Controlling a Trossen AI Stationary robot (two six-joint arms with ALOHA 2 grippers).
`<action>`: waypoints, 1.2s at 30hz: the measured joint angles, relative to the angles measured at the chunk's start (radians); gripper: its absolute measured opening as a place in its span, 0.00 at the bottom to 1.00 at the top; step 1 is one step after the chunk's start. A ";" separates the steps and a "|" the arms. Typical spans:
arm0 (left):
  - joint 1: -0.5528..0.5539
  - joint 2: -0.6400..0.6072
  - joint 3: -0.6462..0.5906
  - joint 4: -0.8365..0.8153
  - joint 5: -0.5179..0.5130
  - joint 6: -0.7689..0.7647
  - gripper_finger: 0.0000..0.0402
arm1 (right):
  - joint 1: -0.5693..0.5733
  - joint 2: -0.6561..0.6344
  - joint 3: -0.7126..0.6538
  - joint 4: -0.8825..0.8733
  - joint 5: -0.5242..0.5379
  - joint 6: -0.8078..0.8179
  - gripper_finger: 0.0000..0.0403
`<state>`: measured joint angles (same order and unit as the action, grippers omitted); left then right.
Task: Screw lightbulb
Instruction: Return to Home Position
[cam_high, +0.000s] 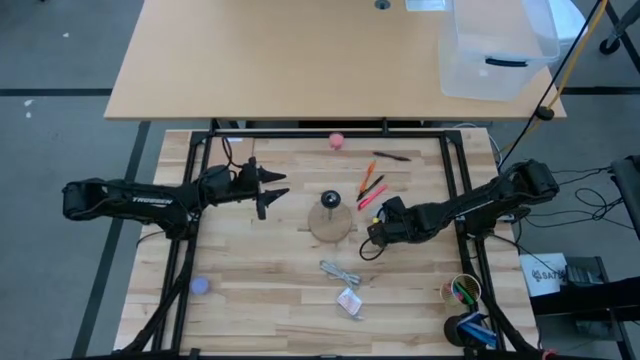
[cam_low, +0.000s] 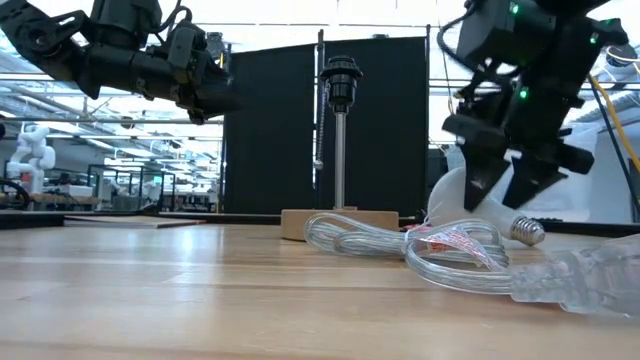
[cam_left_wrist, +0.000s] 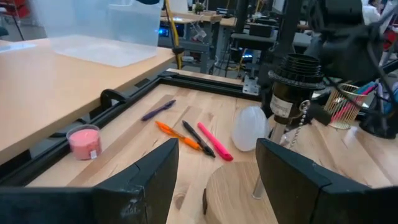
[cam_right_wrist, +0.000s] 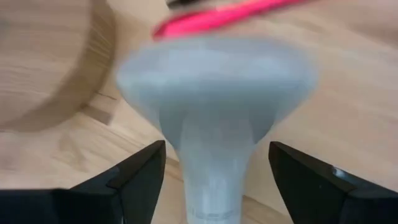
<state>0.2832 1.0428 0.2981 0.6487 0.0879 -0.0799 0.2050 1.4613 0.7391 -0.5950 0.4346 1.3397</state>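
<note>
The lightbulb (cam_right_wrist: 214, 81) lies on its side on the wooden table, just right of the wooden disc (cam_high: 318, 232) that carries the black socket (cam_left_wrist: 297, 81) on a post. Its frosted globe (cam_low: 452, 200) and silvery screw base (cam_low: 528, 232) show in the low view. My right gripper (cam_right_wrist: 217, 186) slants down over the bulb. It is open, one finger on each side of the bulb's narrow neck, with a gap on both sides. My left gripper (cam_left_wrist: 217, 180) hangs level and open, left of the socket post, with nothing between its fingers.
Orange, black and pink pens (cam_left_wrist: 199, 140) lie just beyond the bulb. A small pink thing (cam_high: 337, 140) sits at the far edge. A coiled clear electrical cord (cam_low: 450, 250) lies nearer the front. A pen cup (cam_high: 462, 292) stands at the front right, and a purple ball (cam_high: 200, 285) lies at the front left.
</note>
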 joint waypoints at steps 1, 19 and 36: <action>0.000 0.000 0.000 0.000 0.000 0.000 0.55 | 0.000 -0.016 0.000 0.000 0.008 -0.015 0.69; 0.000 -0.212 0.000 -0.187 0.062 0.032 0.22 | 0.020 -0.534 0.001 -0.008 0.280 -0.867 0.46; -0.070 -0.748 -0.104 -0.581 -0.089 0.108 0.00 | 0.122 -1.059 -0.285 0.263 0.272 -1.318 0.01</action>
<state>0.2136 0.2946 0.1938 0.0674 -0.0013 0.0284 0.3272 0.4019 0.4536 -0.3316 0.7064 0.0213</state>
